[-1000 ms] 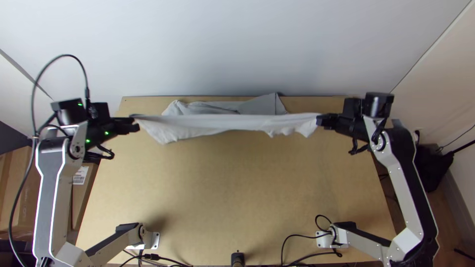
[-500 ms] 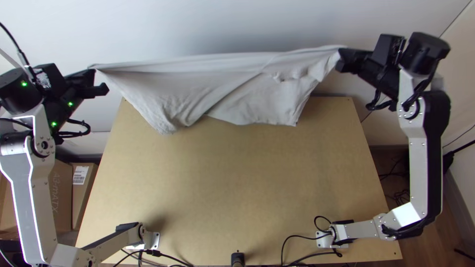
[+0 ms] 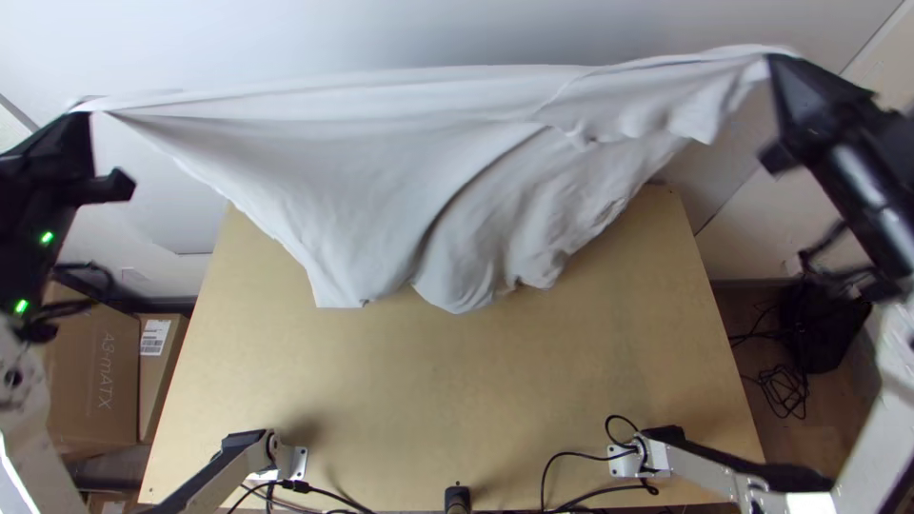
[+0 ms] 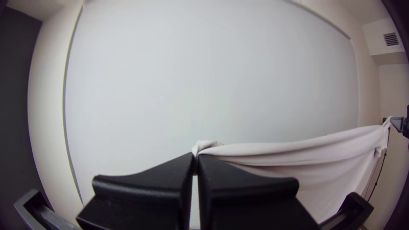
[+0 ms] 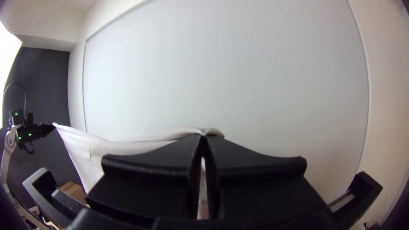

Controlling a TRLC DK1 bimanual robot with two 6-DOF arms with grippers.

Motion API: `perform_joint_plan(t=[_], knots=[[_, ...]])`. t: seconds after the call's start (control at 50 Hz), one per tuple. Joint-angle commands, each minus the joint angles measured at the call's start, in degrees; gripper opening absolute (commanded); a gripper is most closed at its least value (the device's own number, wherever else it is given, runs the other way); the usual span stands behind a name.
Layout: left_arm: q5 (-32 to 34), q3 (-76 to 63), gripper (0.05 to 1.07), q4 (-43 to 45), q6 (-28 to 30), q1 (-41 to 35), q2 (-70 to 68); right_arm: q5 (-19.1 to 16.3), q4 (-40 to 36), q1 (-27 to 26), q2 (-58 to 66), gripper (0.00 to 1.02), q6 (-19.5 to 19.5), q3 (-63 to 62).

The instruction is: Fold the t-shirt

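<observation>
My left gripper is at the top view's far left, shut on one upper corner of the white t-shirt. At the upper right, my right gripper is shut on the opposite corner. Between them the shirt hangs stretched along its upper edge, with diagonal folds below and an uneven lower edge above the table's far part. In the left wrist view, the left gripper pinches a small bunch of cloth. The right gripper likewise pinches cloth in the right wrist view.
The wooden table lies below the shirt, with a pale wall behind it. Cables run along its near edge beside the arm bases. Cardboard boxes stand left of the table, and a black bag is on the floor at right.
Both grippers have risen and moved apart, carrying the shirt up from the table's far edge. The cloth has opened from a narrow strip into a wide hanging sheet.
</observation>
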Motion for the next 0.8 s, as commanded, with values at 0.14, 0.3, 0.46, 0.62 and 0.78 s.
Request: perform_joint_plan(t=[0.14, 0.3, 0.46, 0.62, 0.78], knots=[[-2.34, 3.83, 0.08, 2.14, -0.31, 3.52, -13.12, 1.79, 1.75, 1.35, -15.67, 0.02, 0.82, -2.51], [-2.34, 2.87, 0.08, 1.43, 0.75, 5.10, -17.69, 1.00, 0.44, 1.35, -19.36, 0.02, 2.66, -2.59], [-2.34, 2.34, 0.08, -2.08, 0.40, 5.01, -18.74, 0.47, 0.44, 1.35, -19.89, 0.02, 3.54, -2.59], [-1.99, -7.68, 0.08, -5.42, -1.98, 3.17, -19.89, -0.23, 0.35, 1.52, -19.89, 0.02, 5.48, -10.33], [-0.93, -29.83, 0.08, -7.09, -5.05, -5.27, -23.49, -0.41, 5.01, 2.14, -25.87, 0.02, 5.83, -35.73]])
